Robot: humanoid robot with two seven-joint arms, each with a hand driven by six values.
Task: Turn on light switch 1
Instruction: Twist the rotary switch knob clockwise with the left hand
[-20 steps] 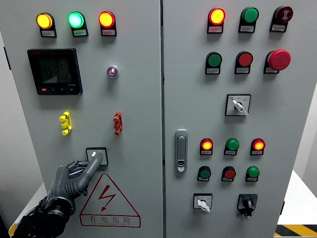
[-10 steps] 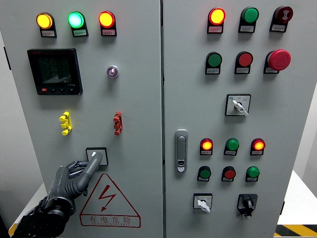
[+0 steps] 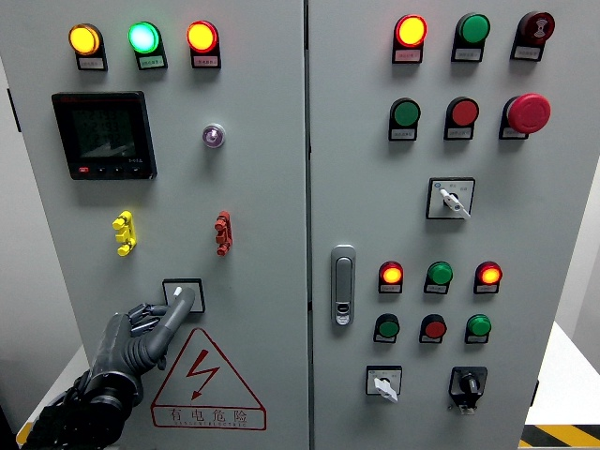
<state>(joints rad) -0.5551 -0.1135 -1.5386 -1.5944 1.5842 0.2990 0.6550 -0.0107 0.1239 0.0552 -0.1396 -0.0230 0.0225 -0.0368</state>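
Note:
On the lower part of the left cabinet door sits a small square selector switch (image 3: 183,294) with a white pointer knob. My left hand (image 3: 141,336), dark and jointed, comes up from the lower left. Its thumb is stretched out and rests against the knob, while the other fingers are curled in. The hand holds nothing. My right hand does not show.
Above the switch are a yellow toggle (image 3: 124,232), a red toggle (image 3: 222,232) and a black meter (image 3: 103,135). A red warning triangle (image 3: 206,380) lies just below. The door handle (image 3: 343,284) and the right door's lamps, buttons and selector (image 3: 451,199) stand to the right.

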